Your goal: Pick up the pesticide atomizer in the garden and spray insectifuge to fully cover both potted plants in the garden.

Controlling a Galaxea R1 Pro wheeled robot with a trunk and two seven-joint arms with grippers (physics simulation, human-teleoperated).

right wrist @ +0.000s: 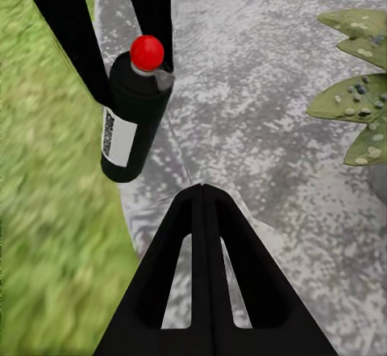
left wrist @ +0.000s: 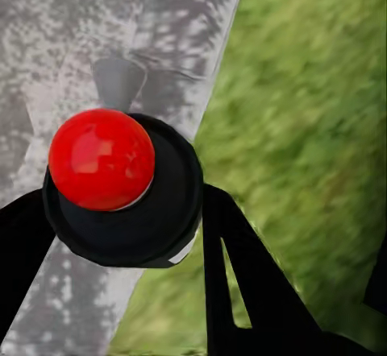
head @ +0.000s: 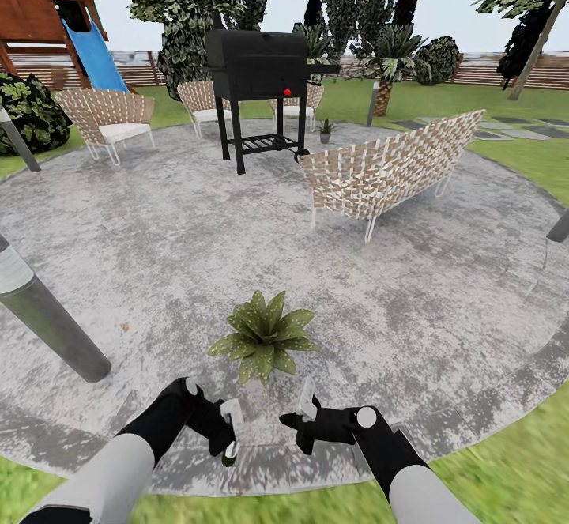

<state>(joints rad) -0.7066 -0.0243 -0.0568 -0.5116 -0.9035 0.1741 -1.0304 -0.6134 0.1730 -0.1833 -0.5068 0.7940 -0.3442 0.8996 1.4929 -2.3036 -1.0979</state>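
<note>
My left gripper [head: 225,431] hangs low over the near rim of the stone patio [head: 158,224], shut on the pesticide atomizer [head: 231,433]. The atomizer is a slim dark bottle [right wrist: 133,114] with a white label and a red round cap [left wrist: 101,159]; a green tip shows at its lower end in the head view. Close to its right my right gripper [head: 294,423] points toward the bottle, its jaws pressed together on nothing [right wrist: 203,199]. One speckled potted plant [head: 263,336] stands just beyond both grippers, its leaves [right wrist: 355,90] showing in the right wrist view. The other potted plant [head: 325,129] sits far off beside the grill.
A black grill [head: 257,65] stands at the patio's far side, with wicker chairs [head: 383,172] [head: 107,117] around it. Grey bollard lights [head: 47,318] [head: 16,141] [head: 559,228] mark the patio rim. Lawn [head: 506,461] lies under and behind my arms. A playset slide [head: 95,54] rises far left.
</note>
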